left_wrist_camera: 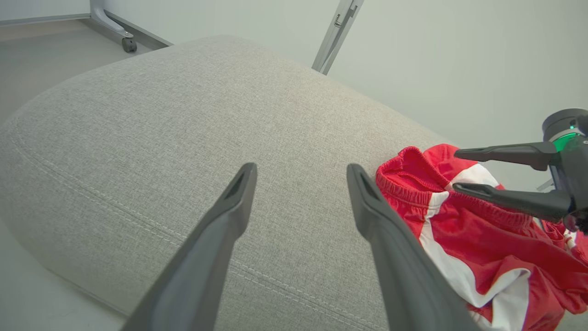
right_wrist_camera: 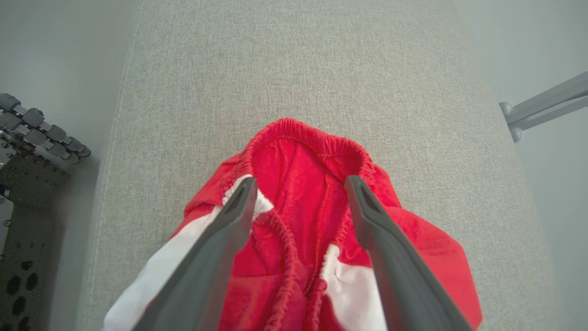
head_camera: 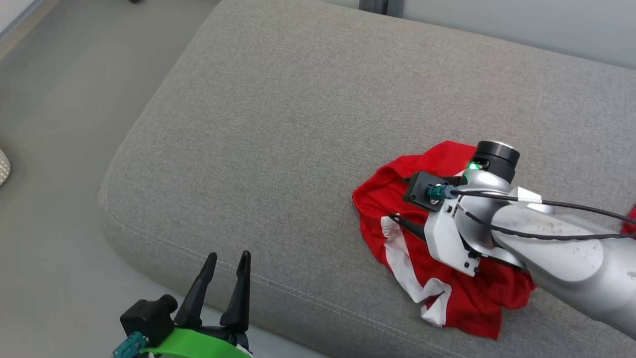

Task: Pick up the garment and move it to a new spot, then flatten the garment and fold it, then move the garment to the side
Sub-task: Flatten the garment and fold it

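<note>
**Overhead: both pincers open, garment bunched on the cushion**

The garment (head_camera: 467, 298), a pair of red shorts with white panels, lies crumpled on the grey cushion (head_camera: 298, 124). It sits on the cushion's right part, close to the front edge, with the elastic waistband gaping toward the cushion's left. The right pincer (right_wrist_camera: 298, 184) is over that same part of the cushion. Its two dark fingers are spread wide, one to each side of the waistband opening, with nothing clasped between them. Whether the tips touch the cloth I cannot tell. The left pincer (head_camera: 228, 256) stands at the cushion's front edge, toward its left corner, fingers parted and empty, well apart from the garment.
</note>
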You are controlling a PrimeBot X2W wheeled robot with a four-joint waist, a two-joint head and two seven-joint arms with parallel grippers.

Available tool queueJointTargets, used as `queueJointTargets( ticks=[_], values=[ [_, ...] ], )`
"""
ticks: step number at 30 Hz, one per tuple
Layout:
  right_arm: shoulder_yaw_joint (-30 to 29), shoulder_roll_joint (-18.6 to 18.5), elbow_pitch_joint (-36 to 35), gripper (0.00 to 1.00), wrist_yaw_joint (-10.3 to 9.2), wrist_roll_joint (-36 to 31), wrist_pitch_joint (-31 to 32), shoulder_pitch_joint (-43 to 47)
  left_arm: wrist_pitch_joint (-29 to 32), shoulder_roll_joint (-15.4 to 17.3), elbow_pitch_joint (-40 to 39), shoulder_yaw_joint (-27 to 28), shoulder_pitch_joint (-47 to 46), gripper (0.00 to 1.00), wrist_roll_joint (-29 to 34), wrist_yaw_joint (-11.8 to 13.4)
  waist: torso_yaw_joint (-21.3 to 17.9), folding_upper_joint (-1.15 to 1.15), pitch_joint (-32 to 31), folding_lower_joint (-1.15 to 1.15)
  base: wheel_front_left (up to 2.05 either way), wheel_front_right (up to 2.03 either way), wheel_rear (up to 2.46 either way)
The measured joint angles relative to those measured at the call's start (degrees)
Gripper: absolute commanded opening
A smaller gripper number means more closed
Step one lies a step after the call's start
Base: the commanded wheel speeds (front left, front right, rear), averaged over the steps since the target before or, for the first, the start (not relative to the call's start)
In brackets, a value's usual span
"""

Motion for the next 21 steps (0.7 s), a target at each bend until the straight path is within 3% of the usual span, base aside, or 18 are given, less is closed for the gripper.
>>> queueJointTargets(
  ticks=[13, 21],
  values=[
    [0.31, -0.25, -2.03, 1.0, 0.0, 6.02, 2.61, -1.86, 0.0, -0.11, -0.23, 0.64, -0.07, 1.0, -0.52, -0.09, 0.29, 0.0, 1.09, 0.0, 0.0, 0.0, 0.0],
    [0.19, 0.09, -5.9, 1.0, 0.0, 5.41, 7.82, 1.52, 0.0, -0.11, -0.49, 0.51, -0.11, 1.0, -2.05, -0.09, 0.53, 0.0, 1.14, 0.0, 0.0, 0.0, 0.0]
  ],
)
